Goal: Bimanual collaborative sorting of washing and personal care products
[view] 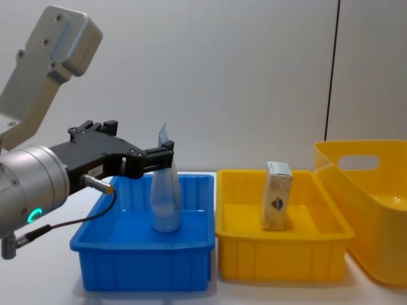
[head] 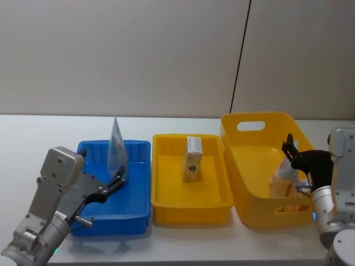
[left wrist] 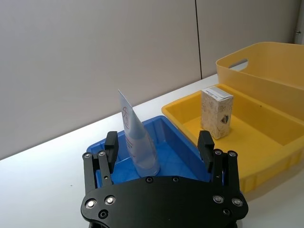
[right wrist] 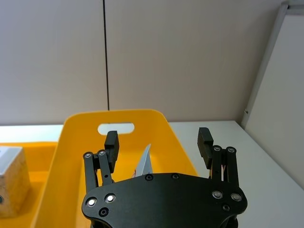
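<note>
Left pincer (left wrist: pixel 159 148) gapes short of the upright tube (left wrist: pixel 137 140) in the blue bin (head: pixel 136 191); right pincer (right wrist: pixel 158 141) gapes over the tall bin (right wrist: pixel 71 142), perhaps above another tube (right wrist: pixel 145 161)

White table (head: pixel 33 133) w/ three plastic bins in a row, just beside each other. Low blue tray (head: pixel 136 208) on robot's left, low yellow tray (head: pixel 166 210) in the middle, taller yellow basket (head: pixel 236 183) on the right (oval handle cutouts in its end walls). Plain beige wall (head: pixel 122 55) behind, w/ a thin dark vertical seam (head: pixel 242 55) above the basket.
</note>
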Tool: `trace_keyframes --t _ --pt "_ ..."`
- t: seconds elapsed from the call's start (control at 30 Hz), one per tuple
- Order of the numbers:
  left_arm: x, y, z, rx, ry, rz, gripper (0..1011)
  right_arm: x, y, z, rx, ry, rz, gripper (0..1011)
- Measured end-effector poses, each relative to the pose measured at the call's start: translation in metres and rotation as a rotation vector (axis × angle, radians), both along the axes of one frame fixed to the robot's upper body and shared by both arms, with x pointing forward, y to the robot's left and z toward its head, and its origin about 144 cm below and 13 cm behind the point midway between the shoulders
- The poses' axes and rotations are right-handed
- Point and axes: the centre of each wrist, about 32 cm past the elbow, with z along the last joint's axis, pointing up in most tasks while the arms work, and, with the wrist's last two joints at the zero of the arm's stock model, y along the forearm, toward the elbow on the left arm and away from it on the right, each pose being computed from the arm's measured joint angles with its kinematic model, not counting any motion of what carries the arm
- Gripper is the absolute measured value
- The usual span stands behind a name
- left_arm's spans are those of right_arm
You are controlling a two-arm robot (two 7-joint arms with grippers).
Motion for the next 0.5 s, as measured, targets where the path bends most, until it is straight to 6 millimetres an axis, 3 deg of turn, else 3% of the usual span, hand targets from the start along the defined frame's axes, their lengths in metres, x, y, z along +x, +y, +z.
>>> trace_keyframes --t 0.5 --pt "0.000 0.000 0.000 0.000 0.000 0.000 1001 -0.011 -0.003 0.014 0.074 -0.155 0.122 1003"
